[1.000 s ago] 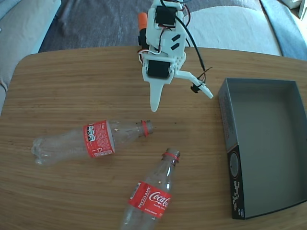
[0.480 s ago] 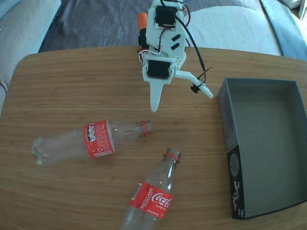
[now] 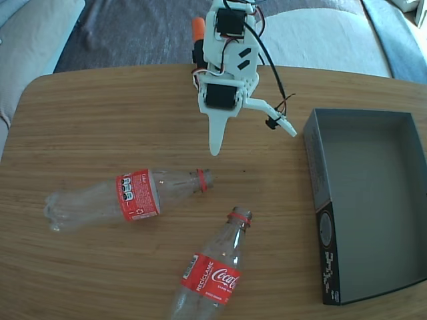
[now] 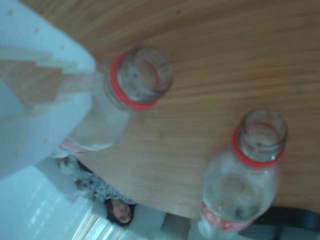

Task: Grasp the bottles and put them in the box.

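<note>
1. Hovering above the table, the gripper (image 3: 253, 137) had its fingers shut, nothing between them.
2. Both bottles lay on their sides in front of it in the fixed view: one bottle (image 3: 127, 197) down and left, the other bottle (image 3: 215, 270) further down, necks toward the gripper.
3. The box (image 3: 319, 180) sat off to its right, empty.
4. Looked like the approach step, no grasp yet. Next move probably needed opening, lowering onto the nearer neck (image 4: 140, 77), then closing.
</note>
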